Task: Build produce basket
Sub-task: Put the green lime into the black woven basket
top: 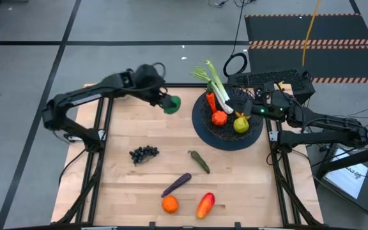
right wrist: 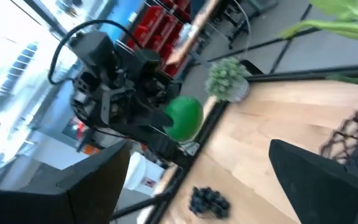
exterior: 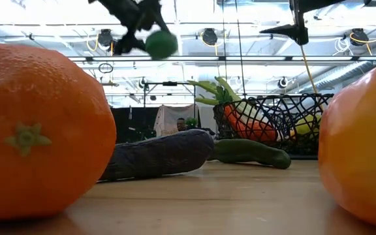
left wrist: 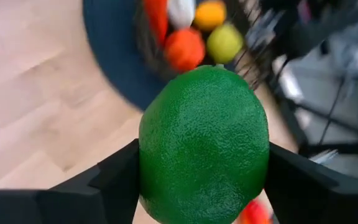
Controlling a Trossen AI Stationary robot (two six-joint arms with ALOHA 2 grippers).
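Note:
A green lime (left wrist: 204, 143) hangs in the air between the fingers of my left gripper (top: 167, 101), left of the basket and high above the table in the low view (exterior: 160, 43). The black wire basket (top: 204, 121) stands on a dark round mat at the far right. It holds a leek (top: 217, 86), a carrot, a tomato (top: 219, 118) and a yellow-green apple (top: 241, 124). My right gripper (right wrist: 197, 180) stands open high above the basket, with nothing between its fingers. My left gripper pinches the lime by two opposite sides (left wrist: 146, 155) between its two fingers (left wrist: 114, 177). The fingers slant downward from the table's left toward the basket. The lime is lifted clear of the table.
On the wood lie dark grapes (top: 144, 153), a green pickle (top: 199, 161), a purple eggplant (top: 176, 184), an orange (top: 169, 204) and a red-yellow pepper (top: 205, 204). A grey-green bushy clump (right wrist: 229, 78) stands at the far edge. Bare wood lies between lime and grapes.

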